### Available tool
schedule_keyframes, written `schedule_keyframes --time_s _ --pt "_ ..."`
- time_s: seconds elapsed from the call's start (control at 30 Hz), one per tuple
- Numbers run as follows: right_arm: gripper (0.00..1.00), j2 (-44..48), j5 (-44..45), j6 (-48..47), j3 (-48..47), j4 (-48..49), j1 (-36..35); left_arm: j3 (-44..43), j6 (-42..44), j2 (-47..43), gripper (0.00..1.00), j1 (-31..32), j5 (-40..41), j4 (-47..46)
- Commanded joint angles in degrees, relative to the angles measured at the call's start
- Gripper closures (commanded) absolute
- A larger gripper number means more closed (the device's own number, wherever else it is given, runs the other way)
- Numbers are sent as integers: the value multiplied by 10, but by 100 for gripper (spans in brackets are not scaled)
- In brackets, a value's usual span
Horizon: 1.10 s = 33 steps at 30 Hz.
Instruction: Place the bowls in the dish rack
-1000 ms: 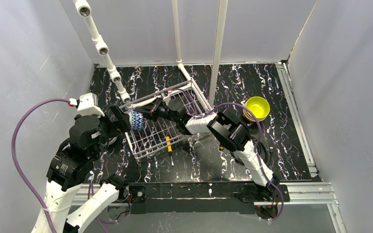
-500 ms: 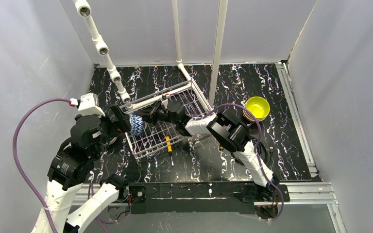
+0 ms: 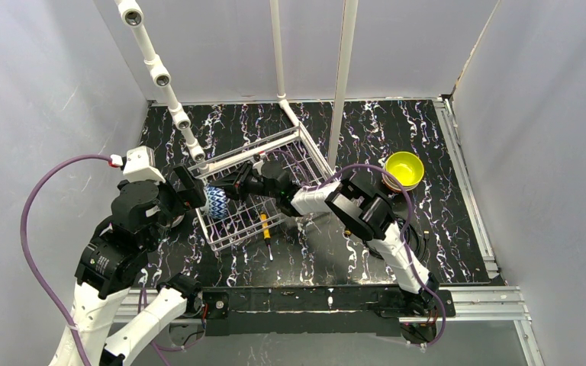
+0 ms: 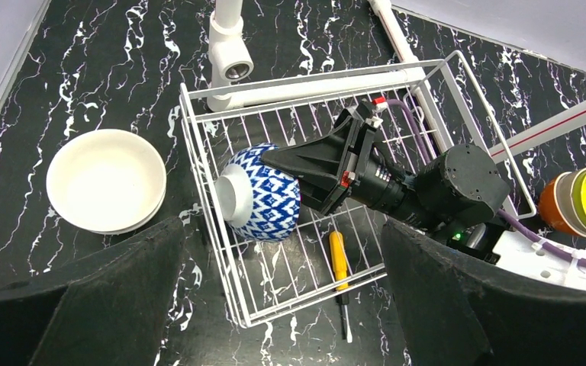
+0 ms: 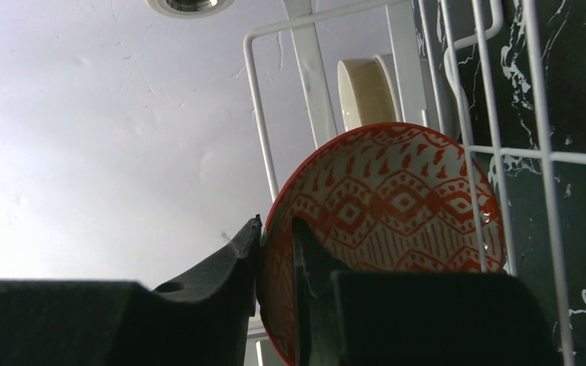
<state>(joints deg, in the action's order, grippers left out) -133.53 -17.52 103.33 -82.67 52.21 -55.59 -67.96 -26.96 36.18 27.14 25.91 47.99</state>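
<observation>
The white wire dish rack (image 3: 240, 150) stands at mid-table; it also shows in the left wrist view (image 4: 313, 299). My right gripper (image 3: 233, 187) is opening on the rim of the blue-white patterned bowl (image 3: 215, 203), on its side inside the rack's left end (image 4: 263, 194). In the right wrist view its red patterned inside (image 5: 397, 206) faces me, one finger on each side of the rim. My left gripper (image 3: 188, 191) is open and empty just left of the rack. A white bowl (image 4: 107, 179) sits on the table left of the rack. A yellow-green bowl (image 3: 404, 169) tops a stack with tan and orange bowls (image 4: 561, 204) to the right.
A yellow-handled screwdriver (image 3: 264, 227) lies half under the rack's front edge. White PVC pipes (image 3: 175, 107) cross behind the rack, and an upright pipe (image 3: 343, 76) stands by its right corner. Grey walls close in the black marbled table.
My right gripper has carried the blue-white bowl a little toward the rack's near-left corner and lower. The left arm has stayed where it was.
</observation>
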Motion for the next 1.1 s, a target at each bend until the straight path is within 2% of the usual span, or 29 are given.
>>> schedule_keyframes --time_s 0.0,0.13,0.33,0.8,0.93,1.07 --pt "67 15 -10 -68 18 -88 -5 5 6 -5 2 -2 16 -3" --pt "46 20 -3 -101 20 -117 5 5 6 -5 2 -1 17 -2" --pt "31 47 16 -171 13 -178 19 6 5 -3 2 -2 19 -3" --pt "27 110 72 -280 31 -260 56 7 5 2 2 -1 17 0" --pt "26 151 115 -370 14 -330 56 12 5 -2 2 -1 19 1" --pt "25 195 169 -508 -9 -419 50 12 6 -6 2 -1 23 1"
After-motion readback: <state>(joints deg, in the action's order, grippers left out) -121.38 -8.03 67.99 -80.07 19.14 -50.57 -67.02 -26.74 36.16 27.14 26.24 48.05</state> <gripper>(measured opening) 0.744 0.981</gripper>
